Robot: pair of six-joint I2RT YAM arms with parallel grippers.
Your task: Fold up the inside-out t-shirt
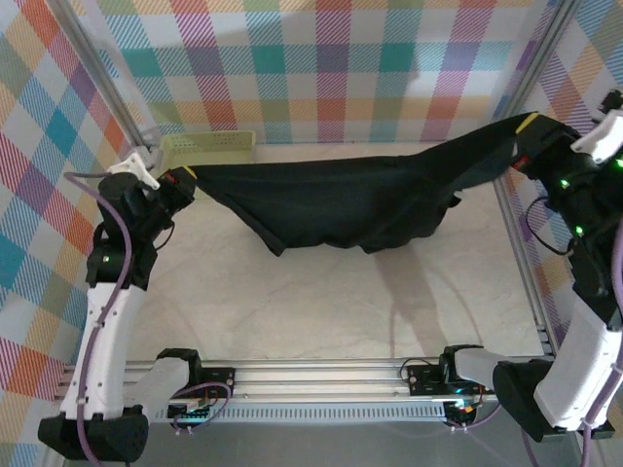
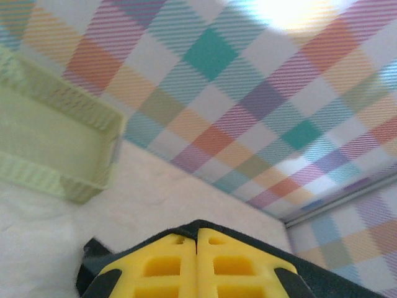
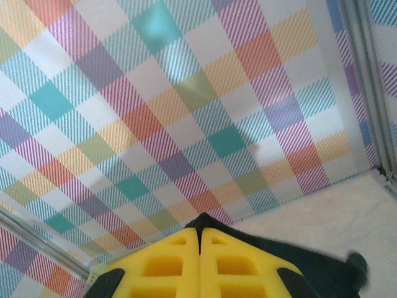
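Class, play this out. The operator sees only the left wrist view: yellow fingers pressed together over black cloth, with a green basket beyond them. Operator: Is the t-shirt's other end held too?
Observer: Yes. In the top view the right end effector is shut on the t-shirt at the far right.
Operator: And the cloth in between?
Observer: It spans from the left end effector to the right one and sags in the middle over the table.
Operator: Where is the basket relative to it?
Observer: The basket sits against the back wall, behind the t-shirt's left end.
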